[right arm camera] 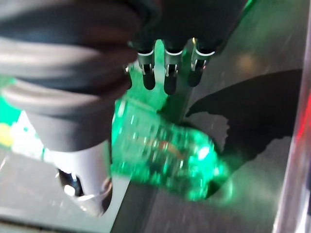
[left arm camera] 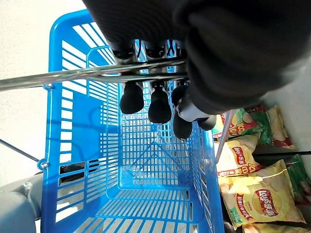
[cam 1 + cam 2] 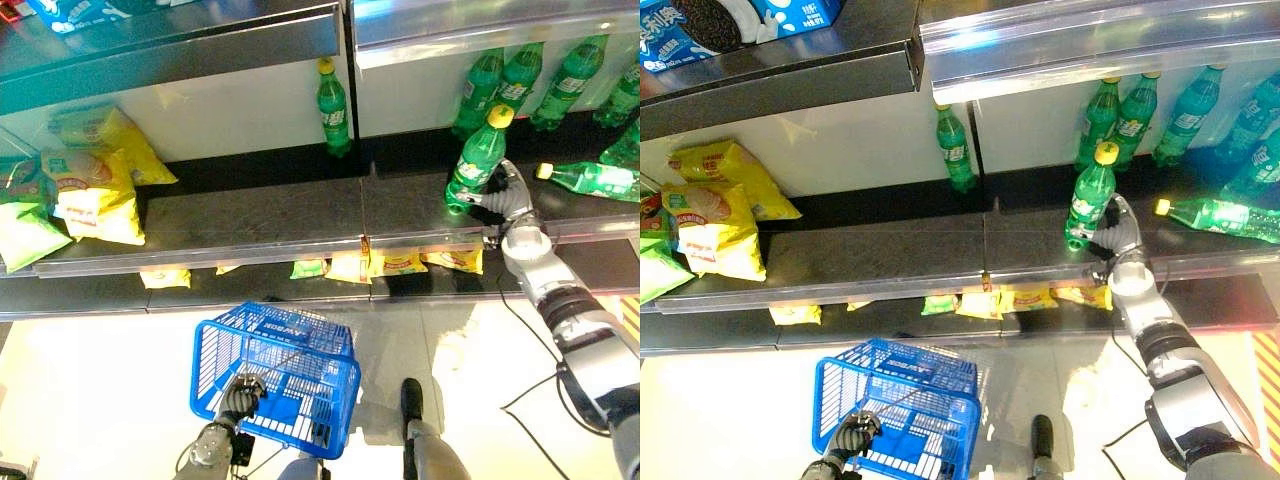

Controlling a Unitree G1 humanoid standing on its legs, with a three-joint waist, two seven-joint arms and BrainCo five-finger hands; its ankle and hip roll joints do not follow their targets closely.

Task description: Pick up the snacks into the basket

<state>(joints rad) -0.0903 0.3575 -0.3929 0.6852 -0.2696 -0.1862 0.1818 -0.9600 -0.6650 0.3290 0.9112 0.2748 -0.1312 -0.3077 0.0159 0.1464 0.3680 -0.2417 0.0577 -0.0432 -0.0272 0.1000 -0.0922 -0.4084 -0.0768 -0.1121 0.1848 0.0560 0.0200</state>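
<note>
Shelf (image 3: 250, 215), dark, spanning the scene, with a second shelf below and another above. Basket (image 3: 290, 375), blue, hanging over the floor in front of the shelf, carried by its wire handle (image 2: 97, 75); inside, bare grid, no snack yet. Left hand (image 3: 238, 398) curled round that handle, fingers (image 2: 159, 104) hooked over the wire. Right hand (image 3: 505, 200) reaching onto the shelf, still open around the lower body of a tilted green bottle (image 3: 478, 160) with a yellow cap; base of the bottle just at the shelf surface, lifted or resting not clear. Task judged to be at its start: nothing deposited, no item in grasp yet, transfer to the basket and release still to come. Chip bags (image 3: 95, 190), yellow, stacked at the left end of the shelf, well apart from the right hand. Small packets (image 3: 375, 264), yellow and green, in a row on the lower shelf. Other bottles: several upright (image 3: 520, 75) against the back wall behind the tilted one, one lying on its side (image 3: 595, 180) just to its right, one alone (image 3: 333, 108) at mid-shelf. Likely obstructions: the lying bottle close beside the wrist and the upper shelf edge above the cap.
</note>
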